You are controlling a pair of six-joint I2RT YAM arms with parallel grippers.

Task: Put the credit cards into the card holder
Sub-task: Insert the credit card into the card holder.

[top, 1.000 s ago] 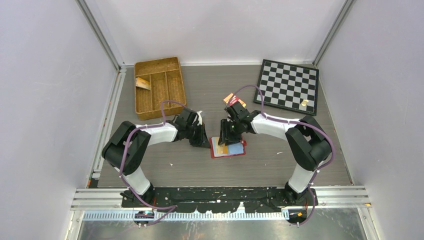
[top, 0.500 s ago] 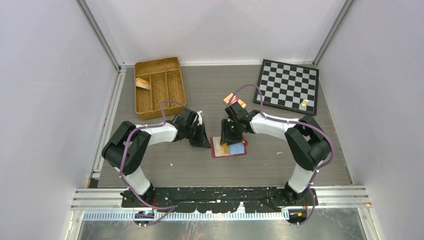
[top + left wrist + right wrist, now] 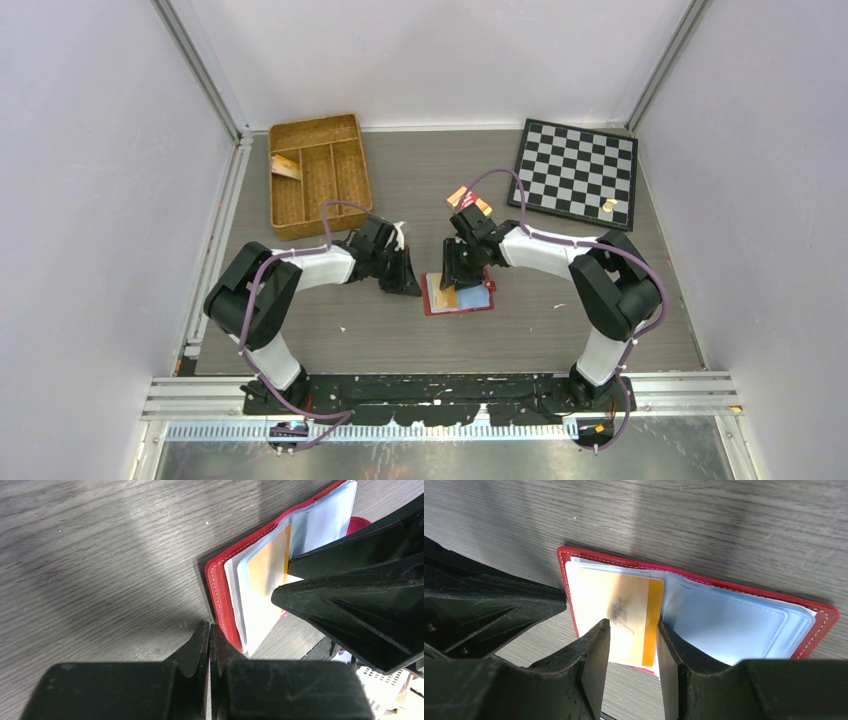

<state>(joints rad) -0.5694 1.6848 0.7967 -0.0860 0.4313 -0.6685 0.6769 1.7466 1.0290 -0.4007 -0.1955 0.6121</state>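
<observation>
The card holder (image 3: pixel 475 300) lies open on the table, red with clear bluish sleeves (image 3: pixel 734 622). One credit card (image 3: pixel 626 611), pale with an orange-yellow edge, lies flat on its left leaf (image 3: pixel 265 572); whether it is under the plastic I cannot tell. My right gripper (image 3: pixel 633 627) hovers just over that card, open, its fingers either side of the orange edge with nothing gripped. My left gripper (image 3: pixel 209 628) is shut and empty, its tips low on the table against the holder's red left edge (image 3: pixel 220 587). In the top view the two grippers (image 3: pixel 408 283) (image 3: pixel 460 272) face each other across the holder.
An orange-and-red banded pack (image 3: pixel 468 199) lies behind the right wrist. A brown wicker divided tray (image 3: pixel 345 165) stands at the back left with a tan flat piece (image 3: pixel 287 167) in it. A chessboard (image 3: pixel 577 165) lies at the back right with a small tan piece (image 3: pixel 608 206) on it.
</observation>
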